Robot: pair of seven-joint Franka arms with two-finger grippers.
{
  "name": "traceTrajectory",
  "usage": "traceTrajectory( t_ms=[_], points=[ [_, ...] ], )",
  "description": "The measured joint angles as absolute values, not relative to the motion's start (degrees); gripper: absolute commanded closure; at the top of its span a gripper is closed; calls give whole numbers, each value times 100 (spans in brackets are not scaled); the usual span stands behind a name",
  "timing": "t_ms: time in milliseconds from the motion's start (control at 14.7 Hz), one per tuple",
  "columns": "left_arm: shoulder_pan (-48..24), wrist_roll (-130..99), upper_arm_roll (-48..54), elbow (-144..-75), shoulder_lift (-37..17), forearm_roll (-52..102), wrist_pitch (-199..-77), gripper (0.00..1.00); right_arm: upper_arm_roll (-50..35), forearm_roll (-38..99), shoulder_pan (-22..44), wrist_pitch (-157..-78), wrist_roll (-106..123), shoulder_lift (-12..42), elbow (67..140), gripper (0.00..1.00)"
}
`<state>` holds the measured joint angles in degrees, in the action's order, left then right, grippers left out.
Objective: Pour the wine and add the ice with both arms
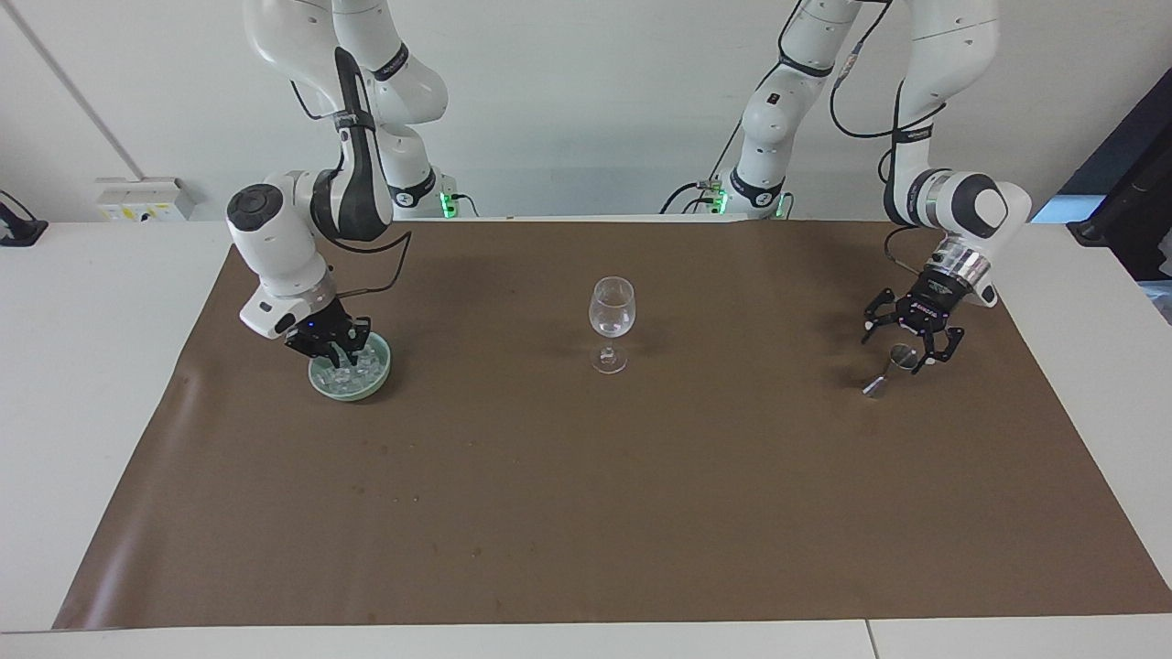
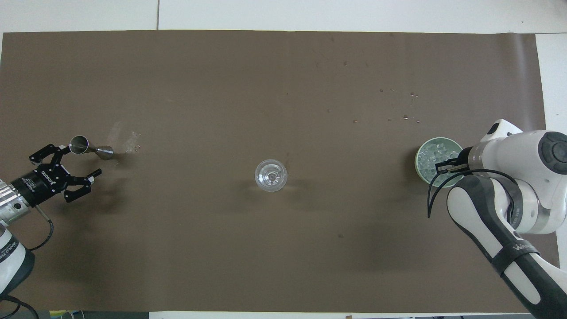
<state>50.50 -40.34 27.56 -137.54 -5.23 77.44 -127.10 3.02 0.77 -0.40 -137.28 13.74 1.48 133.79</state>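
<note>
Left gripper (image 2: pixel 63 172): spread wide, empty, at the jigger's 7 o'clock in the overhead view.
Jigger (image 2: pixel 91 147): on the mat.
Right gripper (image 1: pixel 335 349): in the bowl (image 1: pixel 375 380), fingers unclear.
Ice (image 2: pixel 432 156): in bowl.
Glass (image 1: pixel 611 322): mid-mat.
</note>
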Motion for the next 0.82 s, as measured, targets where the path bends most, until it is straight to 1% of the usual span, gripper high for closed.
traceTrajectory(
  t_ms=[204,476,612,816],
  points=[
    [5146,-4033,2544,-13569,-477,6738,-12344,0,302,77,-39,-13051,1366,140,12926,100],
    [5153,-4137,2489,-12992,-465,5519,-11936,0,282,79,60,-12337,932,139,12241,100],
    [5156,-4220,2465,-12543,-465,4887,-11560,0,273,81,298,-11971,472,165,11877,100],
    [5159,-4289,2432,-11816,-472,3912,-10914,0,252,92,882,-11197,-552,353,10944,100]
  ],
)
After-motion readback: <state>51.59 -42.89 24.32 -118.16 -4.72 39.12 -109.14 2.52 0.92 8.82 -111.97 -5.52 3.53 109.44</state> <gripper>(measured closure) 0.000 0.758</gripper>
